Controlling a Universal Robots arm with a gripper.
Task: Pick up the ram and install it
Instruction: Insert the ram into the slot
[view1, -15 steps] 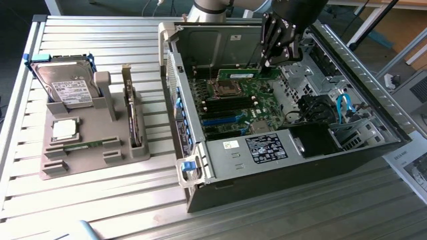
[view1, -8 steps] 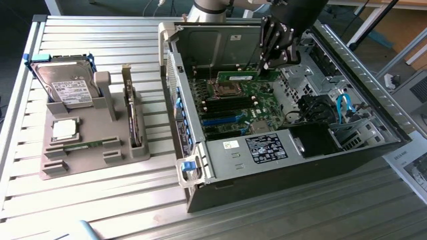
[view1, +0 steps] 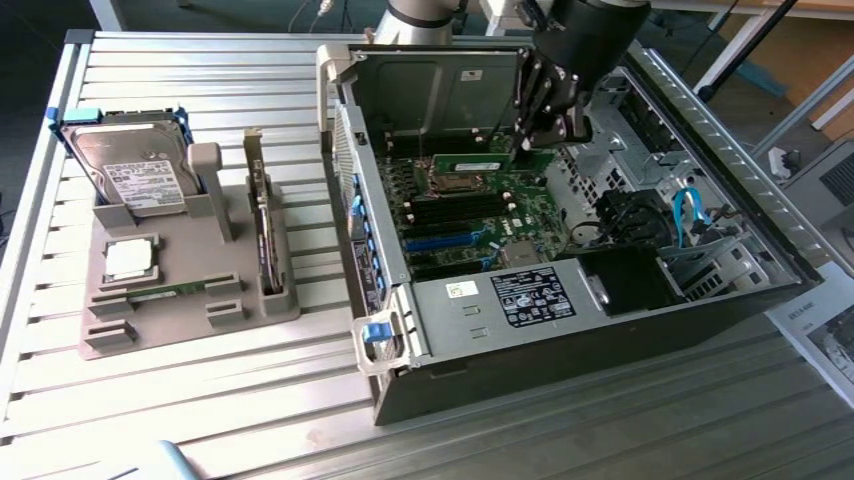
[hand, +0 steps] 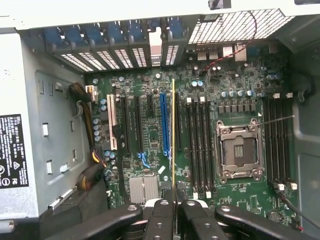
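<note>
- Ram (view1: 470, 163) hangs inside the open computer case (view1: 601, 335), the biggest thing on the slatted metal table (view1: 200, 410). The case lies on its side across the middle and right of the exterior view.
- From the upper middle of the exterior view, the black arm (view1: 594, 30) reaches down into the case.
- A green motherboard (view1: 467, 215) with black and blue slots covers the floor of the case.
- At the exterior view's left, a grey holder (view1: 160, 310) stands on the table, well apart from the case.
- A hard drive (view1: 134, 170) with a white label leans in the upper end of the holder.
- The gripper (view1: 538, 148) is pressed together on one end of the ram, pinching it. In the wrist view, its black fingers (hand: 161, 220) sit on either side of the stick.
- The ram (hand: 173, 130) is green with a white label and is held level over the motherboard. In the wrist view it runs edge-on just beside a blue slot (hand: 163, 125). Whether it touches the board cannot be told.
- A square silver chip (view1: 130, 258) lies in the holder, below the hard drive in the frame.
</note>
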